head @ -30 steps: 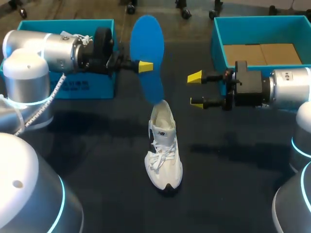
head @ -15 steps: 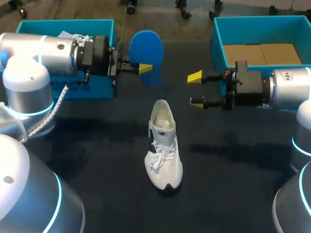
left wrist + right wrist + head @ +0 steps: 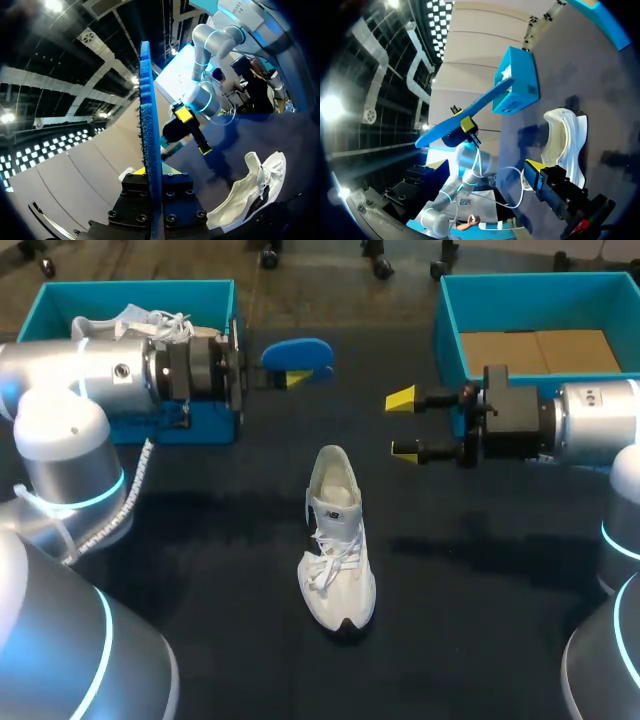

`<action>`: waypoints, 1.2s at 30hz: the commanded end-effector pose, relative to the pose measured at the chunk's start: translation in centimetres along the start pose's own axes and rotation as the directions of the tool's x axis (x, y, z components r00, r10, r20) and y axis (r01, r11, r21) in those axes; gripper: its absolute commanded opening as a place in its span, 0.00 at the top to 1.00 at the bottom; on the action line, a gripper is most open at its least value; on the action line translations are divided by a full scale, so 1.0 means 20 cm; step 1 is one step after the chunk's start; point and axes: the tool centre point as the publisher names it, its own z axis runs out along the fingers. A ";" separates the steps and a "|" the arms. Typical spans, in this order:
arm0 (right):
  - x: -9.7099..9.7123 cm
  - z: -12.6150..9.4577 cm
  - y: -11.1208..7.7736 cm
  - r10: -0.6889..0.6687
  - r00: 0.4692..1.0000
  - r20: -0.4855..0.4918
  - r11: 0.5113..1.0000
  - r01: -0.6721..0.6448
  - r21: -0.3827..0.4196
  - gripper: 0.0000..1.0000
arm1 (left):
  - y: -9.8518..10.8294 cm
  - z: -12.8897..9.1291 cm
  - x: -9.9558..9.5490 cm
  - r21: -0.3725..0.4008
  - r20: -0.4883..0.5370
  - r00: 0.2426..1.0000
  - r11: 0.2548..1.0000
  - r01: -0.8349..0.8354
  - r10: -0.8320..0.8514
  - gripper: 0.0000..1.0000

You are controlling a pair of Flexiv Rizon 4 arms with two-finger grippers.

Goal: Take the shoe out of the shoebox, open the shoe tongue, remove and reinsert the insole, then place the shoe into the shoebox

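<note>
The left teal cardboard shoebox (image 3: pixel 130 287) holds a white laced shoe (image 3: pixel 140 320). The left claw (image 3: pixel 295 373) grips the blue foam insole (image 3: pixel 298 350), now tipped lower; the right claw (image 3: pixel 403 424) gapes.

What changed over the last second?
The left pincer, shut on the blue insole, rolled its wrist, so the insole swung from reaching down to the heel of the white shoe to standing steeply on end, clear of it. Shoe and open right pincer stayed put.

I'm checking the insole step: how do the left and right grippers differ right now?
The left gripper is shut on the blue insole; the right gripper is open and holds nothing. The left gripper is by the left shoebox, the right gripper by the right shoebox. Both have yellow tips and point toward each other, beyond the heel of the white shoe.
</note>
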 end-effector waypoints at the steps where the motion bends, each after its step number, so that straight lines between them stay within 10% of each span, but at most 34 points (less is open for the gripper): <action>1: 0.00 0.01 0.00 0.000 1.000 0.001 1.000 0.000 -0.003 0.00 | -0.01 0.00 0.03 -0.005 0.056 0.998 1.000 -0.003 0.003 1.00; 10: 0.00 0.01 0.00 0.000 1.000 0.001 1.000 0.000 -0.003 0.00 | 0.00 0.00 0.03 0.001 0.050 0.984 0.986 -0.169 0.169 1.00; 25: 0.00 0.01 0.00 0.000 1.000 0.001 1.000 0.000 -0.003 0.00 | 0.06 -0.01 0.08 0.059 -0.031 0.593 0.594 -0.802 0.804 1.00; 36: -0.02 0.05 0.01 -0.001 1.000 -0.023 1.000 0.000 -0.003 0.00 | 0.09 0.00 0.10 0.030 -0.021 0.520 0.521 -0.853 0.854 1.00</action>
